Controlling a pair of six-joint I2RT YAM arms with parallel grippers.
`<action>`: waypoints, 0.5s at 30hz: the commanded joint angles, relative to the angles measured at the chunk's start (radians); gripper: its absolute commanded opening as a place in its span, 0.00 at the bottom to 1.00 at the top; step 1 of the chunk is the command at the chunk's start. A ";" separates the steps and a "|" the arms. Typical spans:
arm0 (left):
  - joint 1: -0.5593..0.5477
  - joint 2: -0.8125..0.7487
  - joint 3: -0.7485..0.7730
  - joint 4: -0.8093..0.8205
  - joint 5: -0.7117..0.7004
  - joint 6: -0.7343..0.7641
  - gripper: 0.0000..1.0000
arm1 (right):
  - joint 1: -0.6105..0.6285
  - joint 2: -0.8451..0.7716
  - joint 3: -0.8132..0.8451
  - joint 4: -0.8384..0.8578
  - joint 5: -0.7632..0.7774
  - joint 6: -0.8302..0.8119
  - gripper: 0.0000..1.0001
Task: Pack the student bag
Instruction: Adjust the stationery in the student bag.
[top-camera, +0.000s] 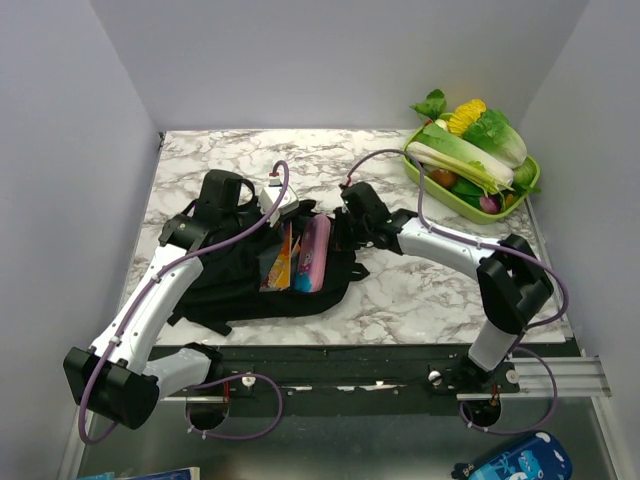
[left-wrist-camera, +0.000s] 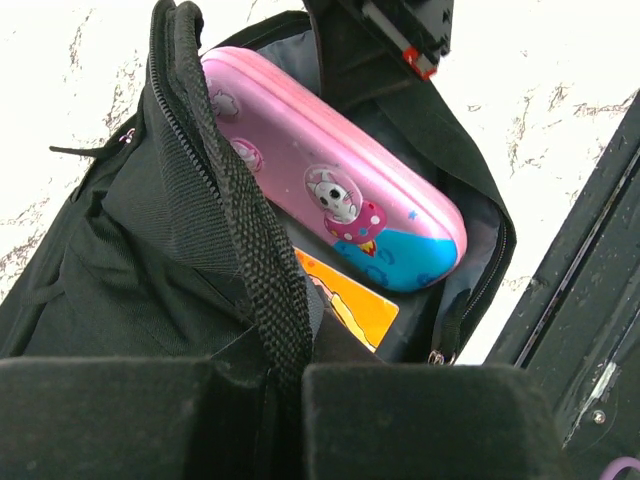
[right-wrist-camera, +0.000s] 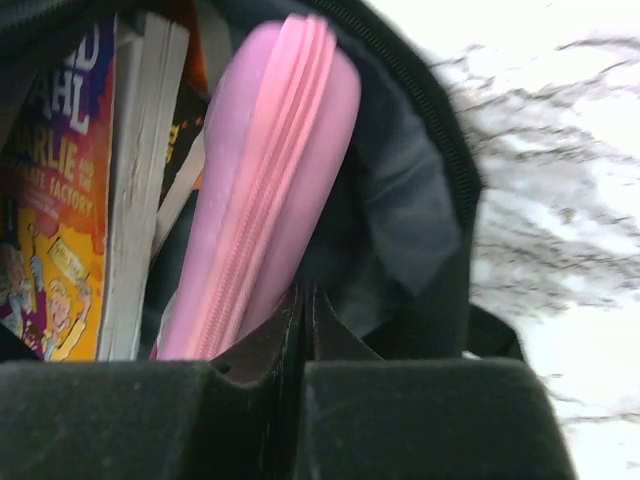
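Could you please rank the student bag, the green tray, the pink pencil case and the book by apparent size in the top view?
1. student bag
2. green tray
3. pink pencil case and book: alike, both partly hidden in the bag, so unranked.

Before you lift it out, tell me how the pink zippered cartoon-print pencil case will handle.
The pink pencil case looks hard-shelled, so probably stiff. Its glossy, rounded shell may slip in a grip. Pressed beside a paperback book inside the black fabric backpack, it may drag coming out.

Robot lab test cell. Plain white walls (top-camera: 330, 60) box in a marble worktop (top-camera: 420, 290). Purple cables (top-camera: 419, 190) and a metal rail (top-camera: 560, 372) show.
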 joint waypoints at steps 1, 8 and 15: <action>-0.009 -0.010 0.010 0.031 0.044 0.011 0.09 | 0.062 0.033 0.004 -0.001 -0.100 0.025 0.06; -0.032 -0.003 0.009 -0.008 0.099 0.031 0.09 | 0.097 0.017 -0.004 -0.026 -0.137 0.013 0.06; -0.076 -0.007 0.050 -0.224 0.194 0.160 0.19 | -0.015 -0.186 -0.020 -0.152 0.047 -0.063 0.29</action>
